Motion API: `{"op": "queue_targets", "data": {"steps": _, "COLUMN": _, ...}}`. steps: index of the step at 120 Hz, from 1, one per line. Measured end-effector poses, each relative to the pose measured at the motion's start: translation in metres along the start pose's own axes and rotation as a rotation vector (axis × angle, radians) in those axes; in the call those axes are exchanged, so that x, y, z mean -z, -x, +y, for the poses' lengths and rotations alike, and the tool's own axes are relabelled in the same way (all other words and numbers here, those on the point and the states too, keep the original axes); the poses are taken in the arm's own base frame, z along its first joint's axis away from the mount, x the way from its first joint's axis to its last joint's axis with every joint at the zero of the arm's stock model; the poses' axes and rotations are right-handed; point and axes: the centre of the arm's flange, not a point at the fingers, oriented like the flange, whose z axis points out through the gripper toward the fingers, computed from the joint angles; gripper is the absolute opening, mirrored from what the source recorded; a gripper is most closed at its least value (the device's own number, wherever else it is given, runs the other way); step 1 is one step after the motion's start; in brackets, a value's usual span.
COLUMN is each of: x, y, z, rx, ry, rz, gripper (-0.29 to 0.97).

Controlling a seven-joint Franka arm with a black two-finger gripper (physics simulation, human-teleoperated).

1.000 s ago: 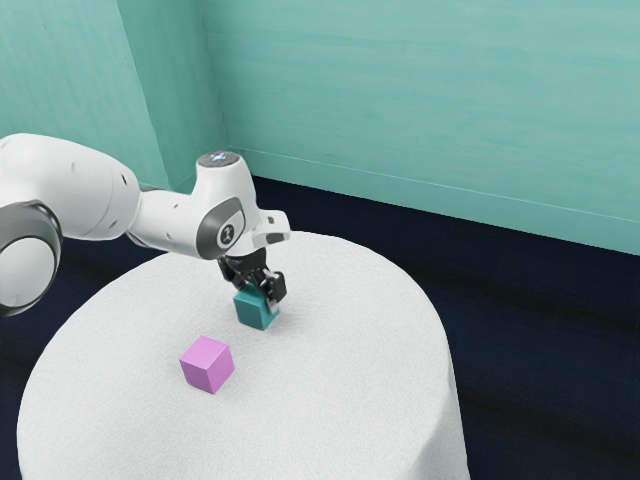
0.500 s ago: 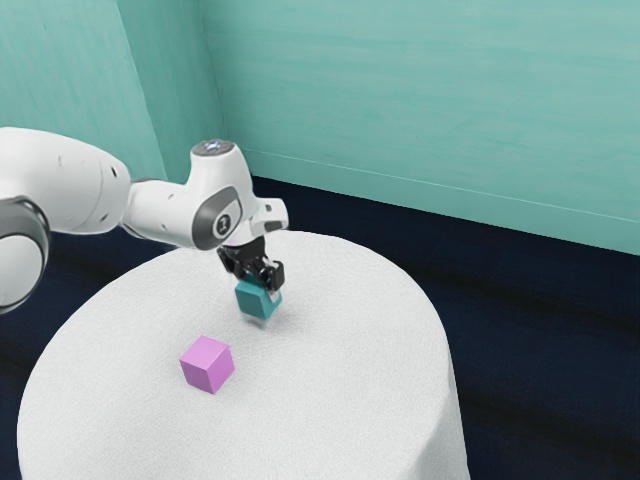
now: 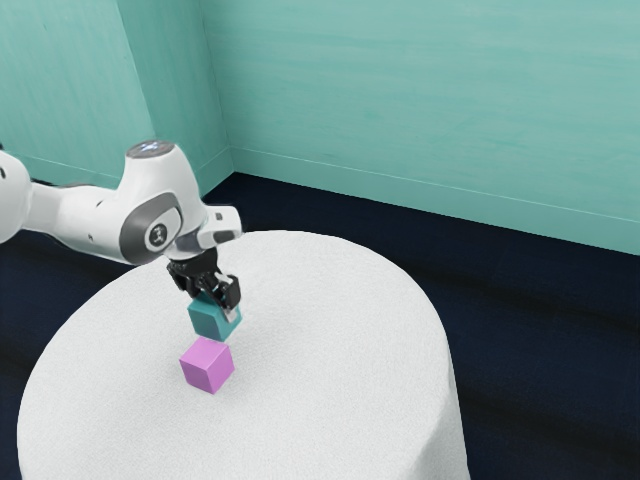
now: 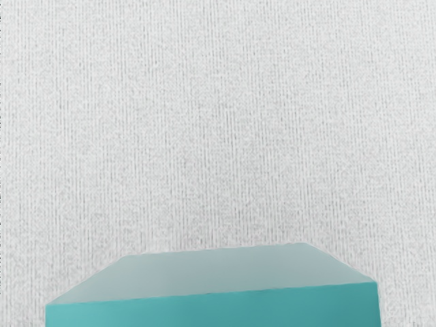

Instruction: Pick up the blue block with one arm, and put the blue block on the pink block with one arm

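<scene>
Pickup is done: our gripper is closed on the blue block, which hangs left of centre in the frame, just above the pink block. Lowering and release remain, we judge.

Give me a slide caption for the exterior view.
The tool holds the blue block close above the pink block on a round white table.

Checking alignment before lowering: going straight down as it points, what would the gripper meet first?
Likely the pink block, via the blue block held in the gripper, which hangs just above it; exact alignment in depth is unclear.
</scene>
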Motion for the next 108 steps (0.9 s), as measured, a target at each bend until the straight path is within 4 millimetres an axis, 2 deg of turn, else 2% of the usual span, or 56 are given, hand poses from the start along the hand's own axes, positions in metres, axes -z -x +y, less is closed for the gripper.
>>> {"op": "queue_targets", "data": {"steps": 31, "x": 0.005, "y": 0.029, "z": 0.004, "rx": -0.019, "ry": -0.020, "rz": -0.013, "gripper": 0.36}}
{"op": "queue_targets", "data": {"steps": 61, "x": 0.003, "y": 0.036, "z": 0.030, "rx": -0.081, "ry": -0.033, "rz": -0.019, "gripper": 0.36}}
{"op": "queue_targets", "data": {"steps": 108, "x": 0.015, "y": 0.059, "z": 0.023, "rx": -0.058, "ry": -0.030, "rz": -0.007, "gripper": 0.36}}
